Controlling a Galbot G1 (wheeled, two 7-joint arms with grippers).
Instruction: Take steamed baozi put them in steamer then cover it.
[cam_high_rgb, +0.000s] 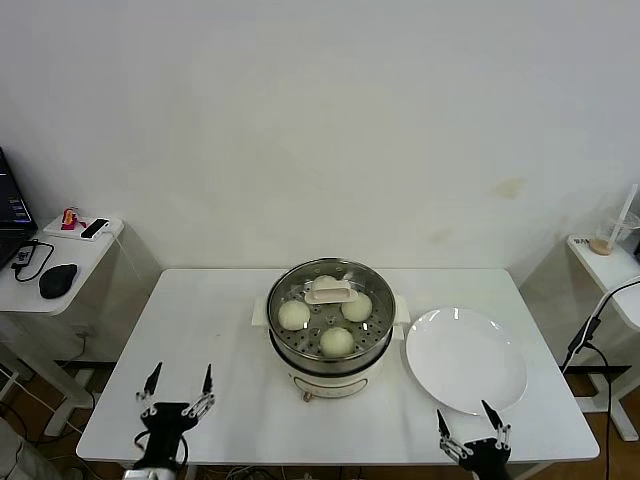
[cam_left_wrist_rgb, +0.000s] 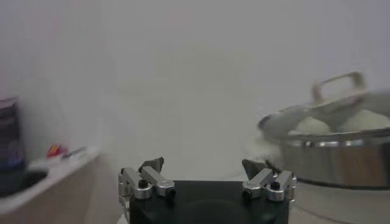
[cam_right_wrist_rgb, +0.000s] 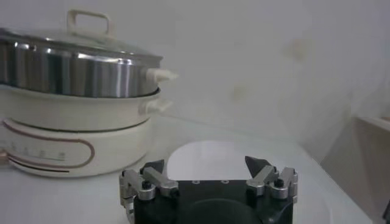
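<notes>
The steamer (cam_high_rgb: 330, 362), a shiny steel pot on a cream base, stands at the table's middle. Several cream-white baozi (cam_high_rgb: 294, 315) lie on its perforated tray. The clear glass cover (cam_high_rgb: 375, 278) with its cream handle (cam_high_rgb: 331, 291) sits on the pot. My left gripper (cam_high_rgb: 180, 383) is open and empty at the table's front left. My right gripper (cam_high_rgb: 469, 422) is open and empty at the front right, by the plate. The left wrist view shows the covered steamer (cam_left_wrist_rgb: 341, 158); so does the right wrist view (cam_right_wrist_rgb: 73, 73).
A flat white plate (cam_high_rgb: 466, 360) lies right of the steamer, with nothing on it; it also shows in the right wrist view (cam_right_wrist_rgb: 207, 155). A side table (cam_high_rgb: 60, 255) with a mouse stands at the far left, another small shelf (cam_high_rgb: 610, 262) at the right.
</notes>
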